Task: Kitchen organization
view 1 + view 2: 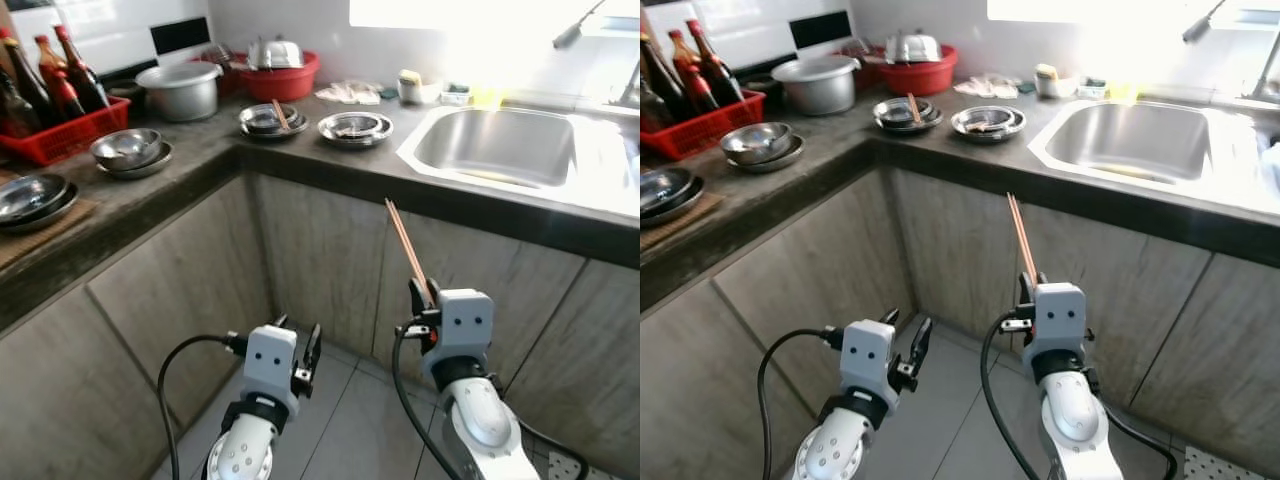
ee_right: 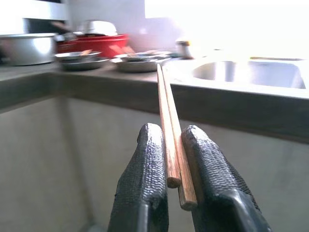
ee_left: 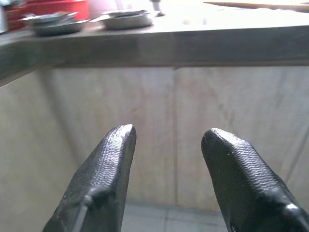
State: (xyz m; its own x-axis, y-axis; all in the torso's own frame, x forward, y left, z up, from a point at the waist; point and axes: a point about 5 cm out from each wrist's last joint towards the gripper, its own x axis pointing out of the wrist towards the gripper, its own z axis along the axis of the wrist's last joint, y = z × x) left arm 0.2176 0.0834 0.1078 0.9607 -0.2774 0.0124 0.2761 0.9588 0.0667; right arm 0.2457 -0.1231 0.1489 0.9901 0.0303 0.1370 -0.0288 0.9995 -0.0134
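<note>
- The right gripper (image 2: pixel 170 145) is closed on a pair of wooden chopsticks (image 1: pixel 407 246); it holds them near their lower end, below the edge of the counter (image 1: pixel 330 165).
- The chopsticks point up and a little to the left, in front of the cabinet door (image 1: pixel 320 250).
- The left gripper (image 3: pixel 166 145) has its fingers apart and holds nothing; it is low, in front of the cabinets.
- On the counter stand two stacks of metal dishes (image 1: pixel 355 127), near the corner, and the left one (image 1: pixel 270 118) has another chopstick in it.
- The sink (image 1: pixel 500 145) is to the right of them.
- A red basin (image 1: pixel 280 78) stands behind, near the wall.
</note>
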